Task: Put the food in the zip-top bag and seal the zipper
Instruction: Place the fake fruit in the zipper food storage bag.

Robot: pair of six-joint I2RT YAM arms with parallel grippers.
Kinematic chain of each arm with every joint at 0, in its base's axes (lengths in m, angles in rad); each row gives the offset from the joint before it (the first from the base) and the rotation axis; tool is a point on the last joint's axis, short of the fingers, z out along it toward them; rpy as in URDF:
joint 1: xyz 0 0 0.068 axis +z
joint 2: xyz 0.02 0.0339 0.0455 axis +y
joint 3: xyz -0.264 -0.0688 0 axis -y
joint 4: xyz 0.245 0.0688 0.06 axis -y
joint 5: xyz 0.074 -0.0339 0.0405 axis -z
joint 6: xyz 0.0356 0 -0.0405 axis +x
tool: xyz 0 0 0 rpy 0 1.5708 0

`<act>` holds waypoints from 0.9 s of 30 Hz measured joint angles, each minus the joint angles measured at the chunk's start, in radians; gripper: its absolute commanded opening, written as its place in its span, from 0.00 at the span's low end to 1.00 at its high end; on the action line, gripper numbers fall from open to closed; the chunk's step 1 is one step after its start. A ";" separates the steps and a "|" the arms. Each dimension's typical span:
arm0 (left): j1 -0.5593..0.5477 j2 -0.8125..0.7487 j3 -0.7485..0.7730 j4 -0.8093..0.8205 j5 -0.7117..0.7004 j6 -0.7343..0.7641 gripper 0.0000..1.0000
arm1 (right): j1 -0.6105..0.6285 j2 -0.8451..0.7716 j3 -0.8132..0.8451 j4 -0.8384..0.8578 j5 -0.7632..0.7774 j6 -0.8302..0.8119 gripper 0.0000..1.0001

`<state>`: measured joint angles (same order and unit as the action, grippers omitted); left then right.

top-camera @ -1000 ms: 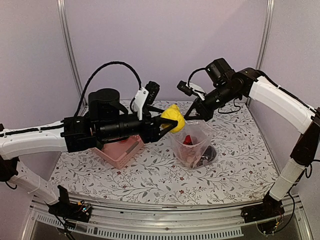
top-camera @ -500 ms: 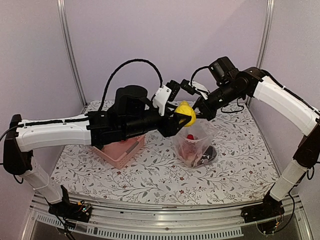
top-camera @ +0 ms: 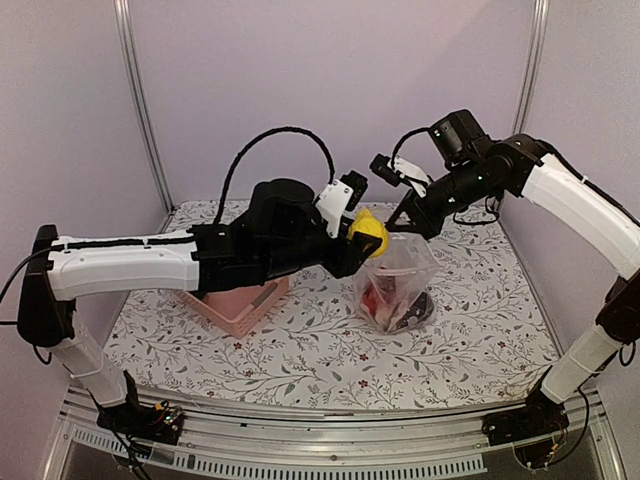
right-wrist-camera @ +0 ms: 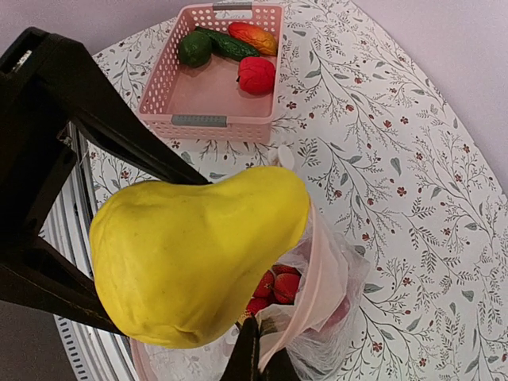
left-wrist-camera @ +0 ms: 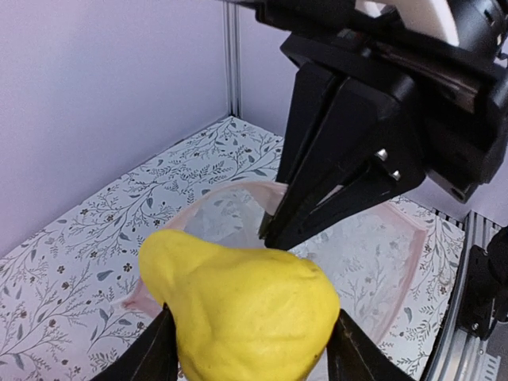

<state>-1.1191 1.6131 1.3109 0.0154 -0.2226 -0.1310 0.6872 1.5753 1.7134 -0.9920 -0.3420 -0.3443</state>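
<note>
My left gripper [left-wrist-camera: 250, 351] is shut on a yellow pear-shaped piece of food [left-wrist-camera: 246, 309], held just above the open mouth of the zip-top bag [top-camera: 395, 290]. The clear bag stands on the table. My right gripper [right-wrist-camera: 258, 359] is shut on the bag's rim and holds it up. The pinkish zipper [right-wrist-camera: 321, 270] runs along the open mouth, unsealed. Red balls [right-wrist-camera: 279, 286] and a dark piece [top-camera: 413, 312] lie inside the bag. From above, the yellow piece [top-camera: 368, 232] sits between the left gripper [top-camera: 362, 240] and the right gripper [top-camera: 412, 228].
A pink latticed basket [right-wrist-camera: 230, 127] stands left of the bag, with a green piece [right-wrist-camera: 194, 48], a dark green one [right-wrist-camera: 230, 44], an orange one [right-wrist-camera: 252, 36] and a red one [right-wrist-camera: 255, 75] in it. From above, my left arm hides most of the basket [top-camera: 240, 305].
My left arm has carried the yellow piece rightward to the bag's mouth. My right gripper has lifted the bag's rim slightly.
</note>
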 measured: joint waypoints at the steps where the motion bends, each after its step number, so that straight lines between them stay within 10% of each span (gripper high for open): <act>1: 0.000 0.014 0.013 -0.007 -0.005 0.000 0.61 | 0.000 0.000 0.000 0.001 0.002 0.000 0.00; 10: 0.000 0.151 0.167 -0.090 -0.075 0.018 0.86 | -0.001 0.000 0.000 0.013 0.052 0.004 0.00; 27: -0.045 -0.003 0.135 -0.082 -0.147 0.055 0.88 | -0.069 0.001 0.003 0.052 0.152 0.024 0.00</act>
<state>-1.1645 1.6096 1.4460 -0.0669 -0.3695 -0.0757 0.6186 1.5761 1.7164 -0.9401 -0.1902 -0.3202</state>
